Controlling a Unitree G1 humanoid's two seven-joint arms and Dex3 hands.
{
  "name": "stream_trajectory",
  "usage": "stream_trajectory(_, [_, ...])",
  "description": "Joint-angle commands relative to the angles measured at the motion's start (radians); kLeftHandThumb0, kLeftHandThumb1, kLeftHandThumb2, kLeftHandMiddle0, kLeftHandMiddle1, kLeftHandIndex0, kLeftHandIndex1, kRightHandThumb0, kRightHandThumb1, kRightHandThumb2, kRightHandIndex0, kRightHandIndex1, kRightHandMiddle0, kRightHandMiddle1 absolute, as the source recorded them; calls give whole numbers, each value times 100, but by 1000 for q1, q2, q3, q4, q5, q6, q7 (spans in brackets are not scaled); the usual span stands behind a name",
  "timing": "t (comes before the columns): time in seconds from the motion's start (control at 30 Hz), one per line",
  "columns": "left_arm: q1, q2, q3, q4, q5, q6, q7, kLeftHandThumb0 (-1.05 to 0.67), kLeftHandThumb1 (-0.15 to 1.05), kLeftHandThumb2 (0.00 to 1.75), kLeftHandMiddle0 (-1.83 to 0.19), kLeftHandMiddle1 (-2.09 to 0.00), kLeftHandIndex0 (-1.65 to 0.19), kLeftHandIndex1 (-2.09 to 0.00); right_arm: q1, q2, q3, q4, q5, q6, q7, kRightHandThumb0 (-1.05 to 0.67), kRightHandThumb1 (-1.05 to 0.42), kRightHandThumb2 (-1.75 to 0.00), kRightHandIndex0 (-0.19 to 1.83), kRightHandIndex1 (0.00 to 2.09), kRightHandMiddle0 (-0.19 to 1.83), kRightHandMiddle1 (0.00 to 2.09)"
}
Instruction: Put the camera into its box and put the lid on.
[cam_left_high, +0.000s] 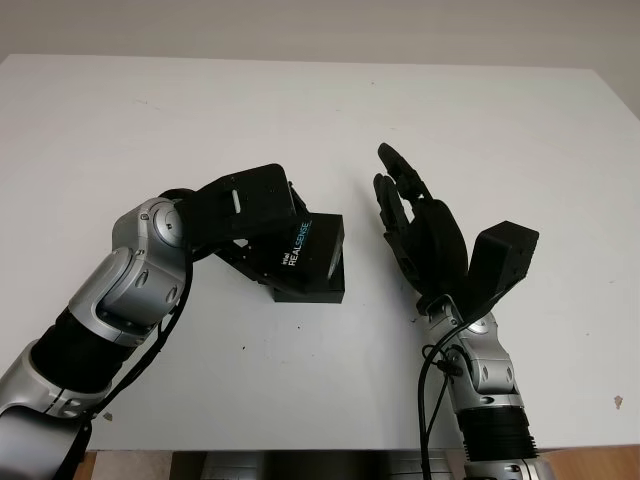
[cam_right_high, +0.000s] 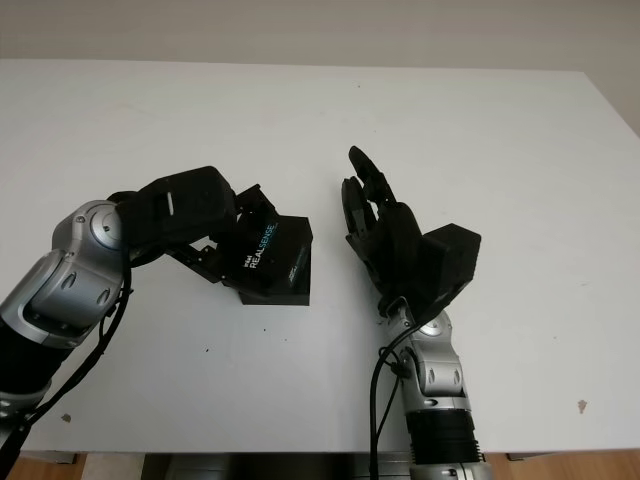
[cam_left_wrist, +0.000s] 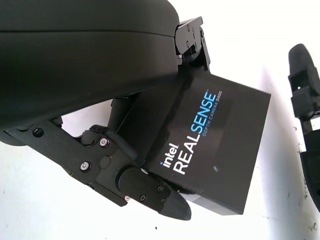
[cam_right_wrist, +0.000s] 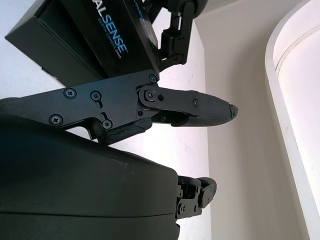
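Note:
A black box lid (cam_left_high: 312, 248) printed "Intel RealSense" sits tilted over the black box base (cam_left_high: 318, 293) on the white table (cam_left_high: 150, 120). My left hand (cam_left_high: 268, 240) is shut on the lid from its left side, with fingers (cam_left_wrist: 150, 190) along its edge and a thumb behind it. The lid hides whatever is inside the box. My right hand (cam_left_high: 405, 205) is open, held upright just right of the box with a narrow gap, palm toward it. The lid (cam_right_wrist: 75, 35) also lies past my right hand's fingers (cam_right_wrist: 200, 107) in the right wrist view.
The white table runs wide on all sides, with its far edge against a pale wall (cam_left_high: 320, 25). A cable (cam_left_high: 430, 400) hangs along my right forearm. The near table edge (cam_left_high: 300, 452) lies just behind both arms.

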Motion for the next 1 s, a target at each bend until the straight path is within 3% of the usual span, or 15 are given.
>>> stream_trajectory(0.0, [-3,-19,-41,-13,-15,35,-25,-43,105,23,-42,-208,19,-147,-1,3,0,-8,1,-4,-1,-58,-105,-46,1,5,-4,34])
stream_trajectory(0.17, [-37,-49,-54,-15,-55,200,-25,-50,105,25,-44,-204,19,-140,1,4,2,-2,-5,-14,-2,-59,-105,-46,2,5,-5,36])
stream_trajectory(0.2, [-44,-55,-52,-21,-70,244,-24,-51,105,25,-34,-203,19,-122,1,5,3,-2,-6,-14,-2,-58,-105,-46,2,6,-5,37])
stream_trajectory(0.23, [-49,-60,-52,-32,-85,284,-22,-53,105,27,-14,-197,19,-79,1,6,3,-2,-7,-14,-3,-58,-105,-46,2,6,-5,37])
stream_trajectory(0.27, [-52,-69,-43,-43,-106,330,-17,-54,105,28,-3,-188,19,-57,1,7,2,-1,-6,-15,-2,-58,-105,-46,2,6,-5,38])
stream_trajectory(0.33, [-61,-76,-30,-66,-154,408,-14,-55,105,34,15,-139,18,-23,2,9,2,1,-4,-18,0,-59,-105,-46,2,5,-5,39])
stream_trajectory(0.4, [-64,-75,-22,-90,-196,452,-6,-56,105,37,18,-112,18,-24,2,8,2,4,-4,-24,3,-59,-105,-45,2,5,-6,40])
stream_trajectory(0.47, [-54,-56,-24,-107,-224,422,0,-57,105,39,19,-97,17,-6,2,8,2,5,-4,-25,3,-59,-105,-46,1,5,-7,41])
stream_trajectory(0.53, [-33,-25,-26,-121,-247,345,-3,-58,105,42,19,-101,9,-6,2,10,1,2,-6,-17,-6,-59,-105,-46,2,6,-7,42])
stream_trajectory(0.57, [-27,-14,-29,-125,-255,320,-3,-60,105,43,19,-119,5,-9,2,11,1,2,-6,-17,-8,-59,-105,-45,2,6,-6,43])
stream_trajectory(0.63, [-33,2,-40,-139,-271,312,0,-61,105,43,19,-123,6,-9,2,9,3,5,-6,-22,-5,-59,-105,-45,2,6,-7,44])
stream_trajectory(0.7, [-51,16,-64,-152,-281,331,2,-61,105,41,19,-97,16,-3,2,10,3,7,-4,-26,-2,-60,-105,-45,2,5,-8,46])
stream_trajectory(0.77, [-69,33,-94,-161,-283,337,-1,-61,105,41,19,-30,18,-1,3,12,3,6,-4,-27,-3,-60,-105,-45,2,5,-9,46])
stream_trajectory(0.8, [-77,38,-107,-164,-285,344,1,-61,105,40,19,-15,19,0,3,12,5,7,-6,-29,-5,-59,-105,-45,2,6,-9,47])
stream_trajectory(0.97, [-91,63,-152,-166,-288,314,4,-59,105,37,19,0,19,0,5,13,8,7,-12,-33,-11,-59,-105,-46,3,6,-9,49])
